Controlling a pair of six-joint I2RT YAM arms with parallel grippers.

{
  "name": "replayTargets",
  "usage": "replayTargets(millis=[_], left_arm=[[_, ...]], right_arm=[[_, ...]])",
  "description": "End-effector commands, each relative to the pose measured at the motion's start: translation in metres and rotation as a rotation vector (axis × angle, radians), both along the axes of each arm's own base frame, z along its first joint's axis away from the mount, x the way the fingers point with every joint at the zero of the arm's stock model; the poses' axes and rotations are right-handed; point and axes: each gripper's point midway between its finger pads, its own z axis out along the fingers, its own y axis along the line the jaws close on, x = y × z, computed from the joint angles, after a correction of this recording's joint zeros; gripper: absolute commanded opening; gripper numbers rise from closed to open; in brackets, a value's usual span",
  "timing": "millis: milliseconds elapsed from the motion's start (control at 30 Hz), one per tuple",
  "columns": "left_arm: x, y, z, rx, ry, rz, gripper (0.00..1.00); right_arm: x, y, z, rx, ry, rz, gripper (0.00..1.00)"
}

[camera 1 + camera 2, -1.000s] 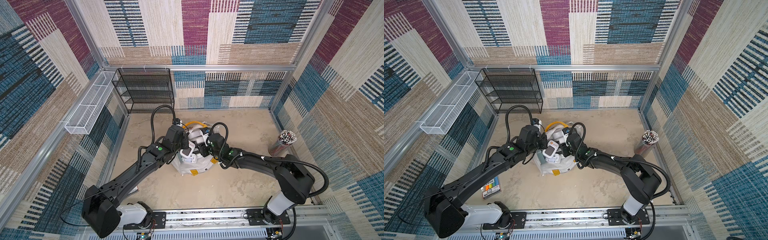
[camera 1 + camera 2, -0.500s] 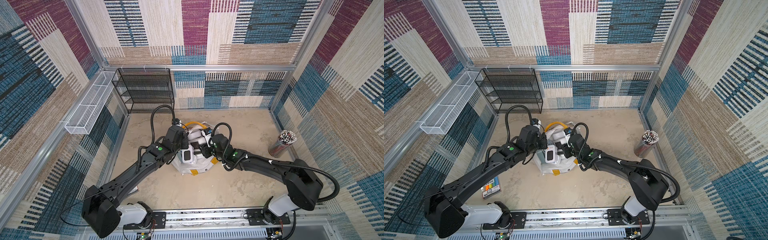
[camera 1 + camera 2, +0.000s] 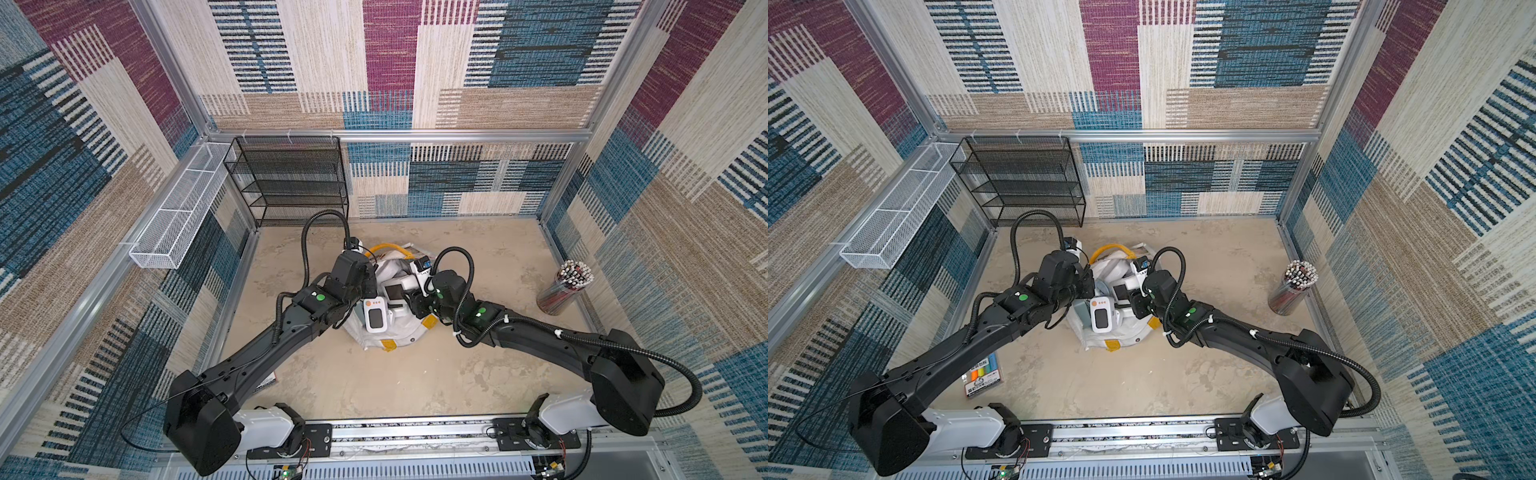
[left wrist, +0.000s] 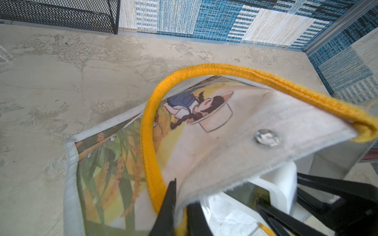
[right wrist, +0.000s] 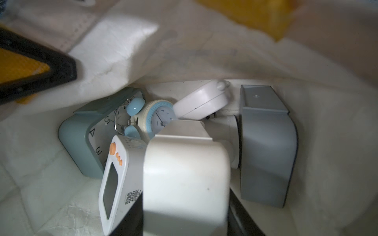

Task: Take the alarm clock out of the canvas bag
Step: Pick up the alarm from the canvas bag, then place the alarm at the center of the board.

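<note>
White canvas bag [image 3: 405,332], bench [image 3: 415,382] centre; one pencil jar [image 3: 565,286] at 3 o'clock. Left end effector [image 4: 183,194] pinching bag rim; right end effector [image 5: 185,212] clamped on boxy clock [image 5: 184,163]. Six items inside, one twin-bell alarm clock [image 5: 159,118].

Clock numerals and one QR code; other print is too small to read.

In the right wrist view, the round cream alarm clock with pale-blue bells and rim [image 5: 159,119] shows 2, 3, 4 and 5 on its dial. The square teal-cased clock with a white face [image 5: 96,132] bears large dark numerals, with 3 and 4 clear. The white plastic digital clock with orange buttons [image 5: 116,173] carries a black QR code on its side. In a top view, the flat pack of coloured markers [image 3: 982,374] has unreadable print.
</note>
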Motion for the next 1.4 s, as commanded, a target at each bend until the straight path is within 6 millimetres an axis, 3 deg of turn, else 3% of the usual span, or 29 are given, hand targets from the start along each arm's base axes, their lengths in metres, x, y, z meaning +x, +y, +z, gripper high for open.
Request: replayTargets(millis=[0,767,1367], left_arm=[[-0.001,0.008,-0.008,0.018,0.028,0.040,0.00],[-0.003,0.011,-0.012,0.024,0.035,0.051,0.00],[-0.008,0.019,-0.015,0.043,0.037,0.072,0.00]], right_arm=[[0.003,-0.004,0.013,0.031,-0.030,-0.035,0.27],[-0.041,-0.030,0.057,0.147,-0.140,0.045,0.27],[-0.061,-0.063,0.075,0.258,-0.215,0.033,0.29]])
